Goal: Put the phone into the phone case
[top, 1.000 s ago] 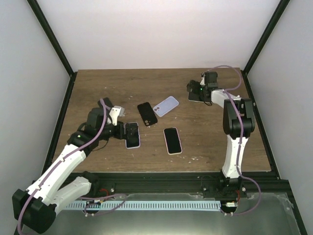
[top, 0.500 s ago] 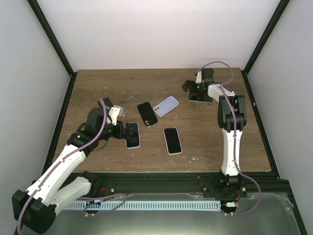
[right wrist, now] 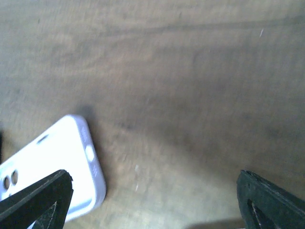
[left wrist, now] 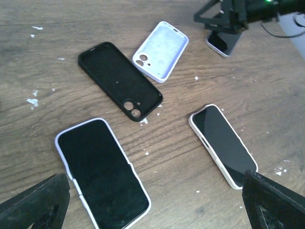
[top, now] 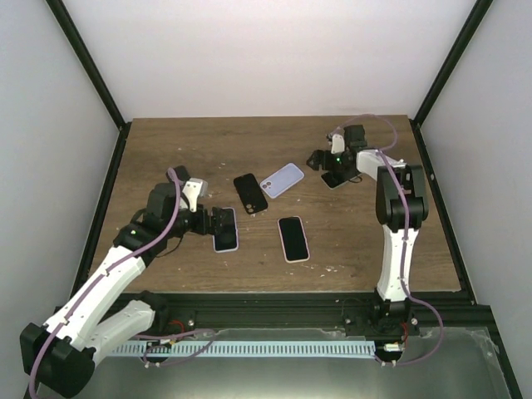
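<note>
Since a second ago the right pincer (top: 322,160) has swung from the far-right corner toward the middle of the worktop (top: 166,150). The dark phone (top: 334,178) under it has shifted nearer and turned, and the left arm has not moved. Top view: the left pincer (top: 214,224) hangs well above the lilac-rimmed phone (top: 225,229), which appears already cased. The black case (top: 249,193) and lilac case (top: 282,179) lie just beside each other at centre, and the white-rimmed phone (top: 293,238) lies apart from them, screen up. Left wrist view: the left jaws stand fully wide and empty, one on each side of the lilac-rimmed phone. The phones are glossy black glass with rounded corners. Both cases look matte and soft, seemingly hollow side up, with their camera cut-outs showing. The worktop is grained wood flecked with white. Right wrist view: the right jaws are wide apart with nothing between them, and only blurred wood and a corner of the lilac case show. Whether the pincer touches the dark phone cannot be told. Judgement: a loose phone is being fetched toward an empty case. The next move calls for a grip across its long edges, then lining its camera up with the cut-out.
</note>
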